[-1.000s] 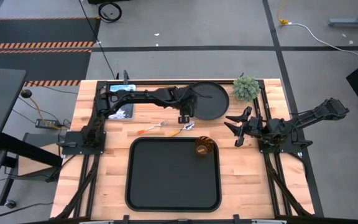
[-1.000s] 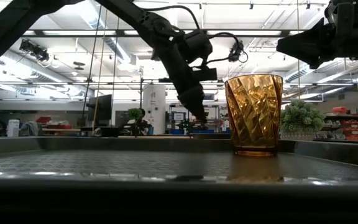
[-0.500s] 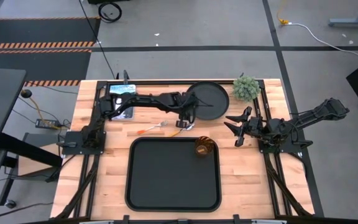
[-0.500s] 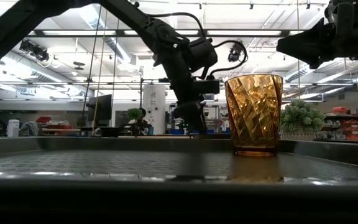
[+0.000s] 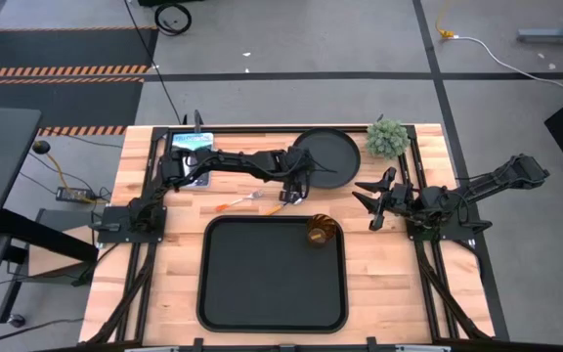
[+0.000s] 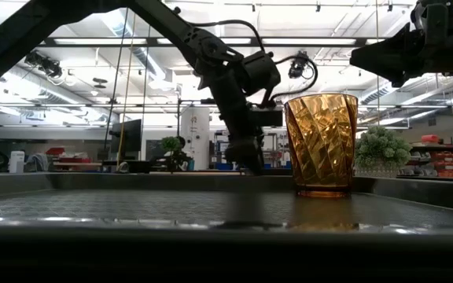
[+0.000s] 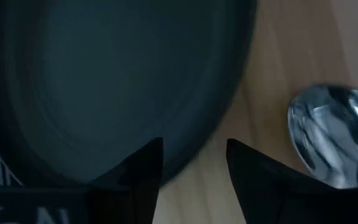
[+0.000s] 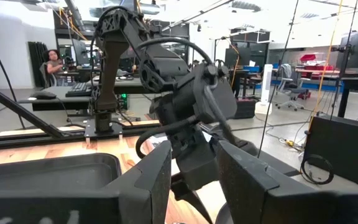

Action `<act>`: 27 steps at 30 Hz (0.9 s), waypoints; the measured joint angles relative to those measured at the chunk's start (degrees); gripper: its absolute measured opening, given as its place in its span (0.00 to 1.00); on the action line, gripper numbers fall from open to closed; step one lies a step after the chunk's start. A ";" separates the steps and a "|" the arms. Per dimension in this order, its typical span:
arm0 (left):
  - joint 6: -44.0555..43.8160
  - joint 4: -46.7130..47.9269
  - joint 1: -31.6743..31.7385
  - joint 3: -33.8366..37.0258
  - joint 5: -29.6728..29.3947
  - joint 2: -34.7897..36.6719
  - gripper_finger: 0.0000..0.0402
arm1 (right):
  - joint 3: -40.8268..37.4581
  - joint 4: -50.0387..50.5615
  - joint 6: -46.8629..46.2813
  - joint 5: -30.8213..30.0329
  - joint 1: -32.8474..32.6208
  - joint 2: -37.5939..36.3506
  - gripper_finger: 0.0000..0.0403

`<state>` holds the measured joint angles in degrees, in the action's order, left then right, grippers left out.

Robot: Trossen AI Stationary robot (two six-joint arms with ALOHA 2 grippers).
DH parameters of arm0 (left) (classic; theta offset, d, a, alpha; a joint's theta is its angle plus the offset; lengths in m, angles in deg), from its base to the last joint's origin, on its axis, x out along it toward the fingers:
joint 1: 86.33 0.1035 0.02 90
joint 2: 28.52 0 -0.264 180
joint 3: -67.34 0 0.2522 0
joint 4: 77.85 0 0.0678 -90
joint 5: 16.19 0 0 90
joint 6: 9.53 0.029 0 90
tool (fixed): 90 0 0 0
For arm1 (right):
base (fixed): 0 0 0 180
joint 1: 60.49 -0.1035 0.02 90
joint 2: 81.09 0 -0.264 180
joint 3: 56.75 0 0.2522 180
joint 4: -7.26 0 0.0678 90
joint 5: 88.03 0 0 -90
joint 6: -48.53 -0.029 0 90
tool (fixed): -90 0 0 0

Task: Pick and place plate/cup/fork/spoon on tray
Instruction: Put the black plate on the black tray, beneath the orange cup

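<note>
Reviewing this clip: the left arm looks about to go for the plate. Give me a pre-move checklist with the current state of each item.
1. Left claw open: ok, a gap shows between its fingers in the left wrist view.
2. Left claw lined up with the plate: ok, the rim lies just ahead of the fingers.
3. Plate gripped: not ok, the fingers have not closed on the rim.
4. Spoon away from the claw: cannot tell, it lies close beside the plate edge.
5. Room on the tray: ok, only the cup stands in it, at its far right corner.
6. Right claw out of the way: ok, it waits open at the table's right side.
</note>
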<state>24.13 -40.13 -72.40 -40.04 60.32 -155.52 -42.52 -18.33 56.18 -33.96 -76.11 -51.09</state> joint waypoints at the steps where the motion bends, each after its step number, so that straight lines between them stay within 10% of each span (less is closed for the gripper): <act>1: 0.02 -0.28 -0.01 0.01 -0.13 -0.09 0.44 | 0.00 -0.02 -0.01 0.00 0.00 -0.02 0.34; 27: 0.96 1.70 0.09 -0.95 -0.88 -0.52 0.03 | 0.00 0.00 0.00 0.00 0.01 0.00 0.34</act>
<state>25.08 -38.43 -72.31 -40.99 59.44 -156.04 -42.52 -18.33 56.18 -33.96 -76.09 -51.09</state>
